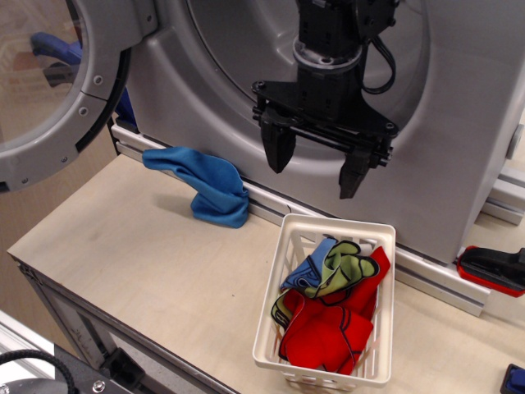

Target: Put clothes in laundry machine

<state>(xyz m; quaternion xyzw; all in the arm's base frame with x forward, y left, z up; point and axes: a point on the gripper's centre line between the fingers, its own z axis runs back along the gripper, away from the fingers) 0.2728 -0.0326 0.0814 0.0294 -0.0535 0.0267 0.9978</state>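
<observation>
The gripper (316,171) is being held in the upper centre of the frame, in front of the laundry machine (459,139), with its jaws spread wide and nothing gripped between them. The clothes (332,308), red, olive-green and blue, are being kept bunched in the white basket (279,324) at lower centre-right, directly below the gripper. A blue cloth (209,185) is lying crumpled on the table (139,263) at centre-left, touching the machine's base rail. The round door (49,90) is standing open at upper left.
</observation>
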